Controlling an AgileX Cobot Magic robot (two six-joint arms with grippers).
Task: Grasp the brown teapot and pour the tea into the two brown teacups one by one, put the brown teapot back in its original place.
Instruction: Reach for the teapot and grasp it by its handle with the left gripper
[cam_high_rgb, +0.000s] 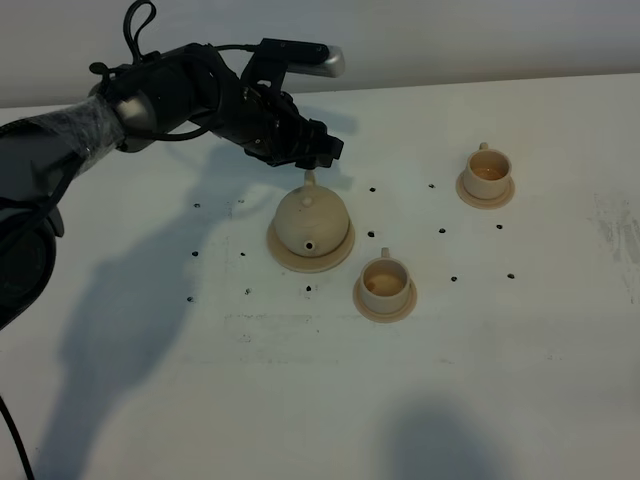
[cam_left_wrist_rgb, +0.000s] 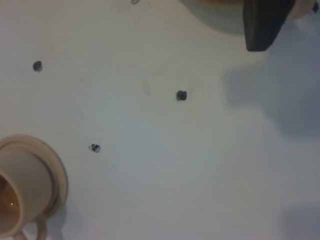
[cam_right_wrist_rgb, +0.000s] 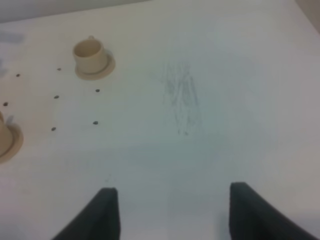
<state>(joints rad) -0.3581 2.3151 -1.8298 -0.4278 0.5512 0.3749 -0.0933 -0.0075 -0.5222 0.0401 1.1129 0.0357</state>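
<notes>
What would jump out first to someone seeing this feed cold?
First, the dark left arm reaching in, its tool hanging just above the handle of the brown teapot, which sits on its round tray mid-table. Next, the near teacup right in front of the tray and the far teacup farther back to the right, each on a saucer with brownish liquid inside.

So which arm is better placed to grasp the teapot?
Left. The left gripper hovers at the handle of the teapot. The right gripper is outside the high view; its camera shows only cups.
</notes>
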